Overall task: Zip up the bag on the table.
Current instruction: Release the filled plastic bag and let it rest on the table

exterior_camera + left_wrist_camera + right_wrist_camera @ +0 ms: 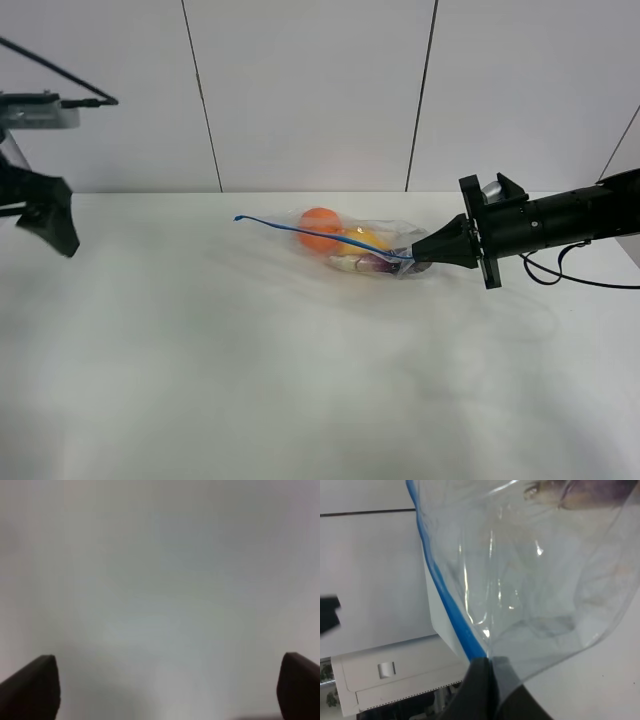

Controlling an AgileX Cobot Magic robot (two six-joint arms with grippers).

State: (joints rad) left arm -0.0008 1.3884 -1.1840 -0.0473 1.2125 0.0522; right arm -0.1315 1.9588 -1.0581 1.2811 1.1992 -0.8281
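The bag (355,243) lies on the white table (250,370) right of centre: clear crinkly plastic holding an orange (319,226), a yellow fruit (366,240) and a dark purple item (378,263). Its blue zip strip (310,232) runs from a free end at the left to the bag's right corner. My right gripper (418,256) is shut on that right end of the zip strip; the right wrist view shows the strip (447,605) entering the closed fingertips (482,667). My left gripper (50,215) is open and empty at the far left, well away from the bag; its fingers (35,685) frame bare white surface.
A grey-white panelled wall (310,90) stands behind the table's far edge. A black cable (560,272) trails under the right arm. A white cabinet (395,675) shows beyond the table in the right wrist view.
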